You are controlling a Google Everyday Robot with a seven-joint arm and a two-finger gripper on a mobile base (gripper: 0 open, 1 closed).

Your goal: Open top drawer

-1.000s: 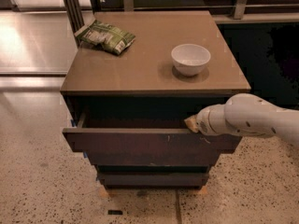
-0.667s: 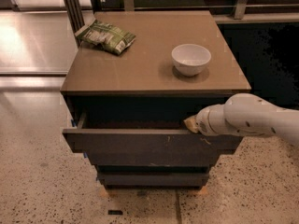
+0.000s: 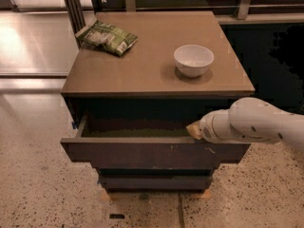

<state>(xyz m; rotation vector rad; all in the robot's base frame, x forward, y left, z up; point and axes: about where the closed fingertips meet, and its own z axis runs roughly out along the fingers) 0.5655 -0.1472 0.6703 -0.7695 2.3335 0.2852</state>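
Observation:
The top drawer (image 3: 142, 153) is a wide dark grey-brown flat front with small pale scratches right of centre. It stands pulled partly out of the cabinet, its inside showing as a dark gap. My white arm reaches in from the right. The gripper (image 3: 194, 130) sits at the drawer's upper edge, right of centre, just inside the opening. Its tip is tan and clearly visible to the left of the wrist.
The cabinet top (image 3: 152, 75) carries a white bowl (image 3: 193, 60) at the right and a green snack bag (image 3: 107, 37) at the back left. Two narrower drawer fronts (image 3: 154, 180) lie below. Speckled floor (image 3: 42, 194) surrounds the cabinet.

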